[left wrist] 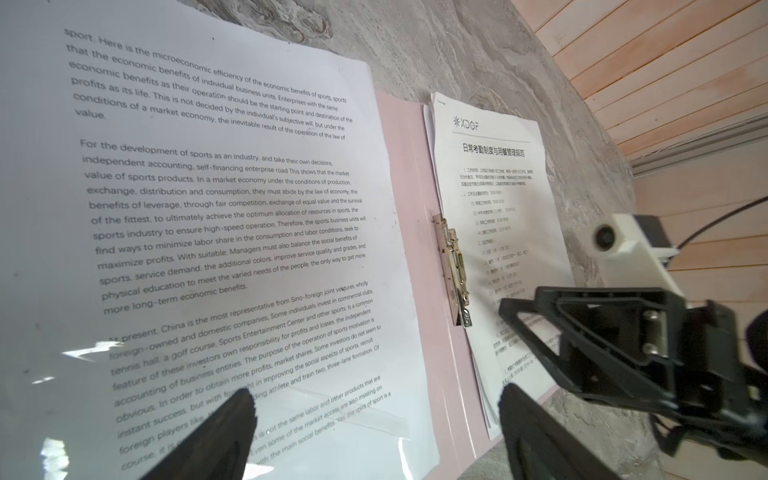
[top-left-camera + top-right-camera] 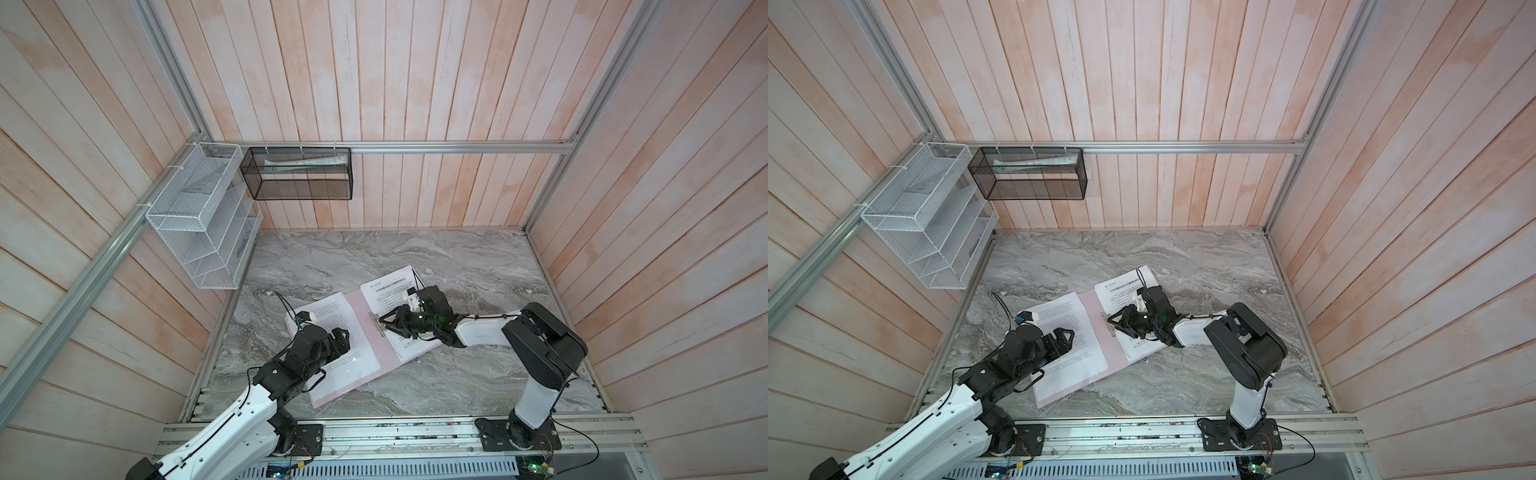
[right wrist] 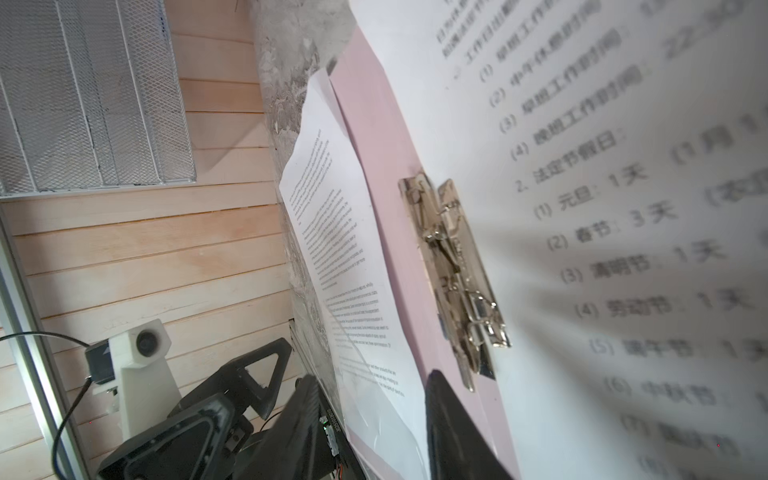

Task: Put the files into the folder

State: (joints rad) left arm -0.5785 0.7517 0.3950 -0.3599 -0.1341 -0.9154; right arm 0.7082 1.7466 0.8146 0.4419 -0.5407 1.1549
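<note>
The folder (image 2: 380,348) lies open and flat on the tabletop (image 2: 457,266), with its spine running diagonally from far-left to near-right. Its covers are pale pink, a silver clip (image 1: 453,270) sits on the spine, and printed white files (image 2: 332,309) lie on both covers. The left tool (image 1: 378,395) has its jaws wide apart over one sheet, and the right tool (image 2: 383,325) has its jaws partly apart at the clip. The tabletop is grey marble-patterned and the walls (image 2: 415,83) are pale wood planks.

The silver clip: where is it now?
In both top views the silver clip lies mid-table on the pink folder's spine, at the right gripper's tip.
</note>
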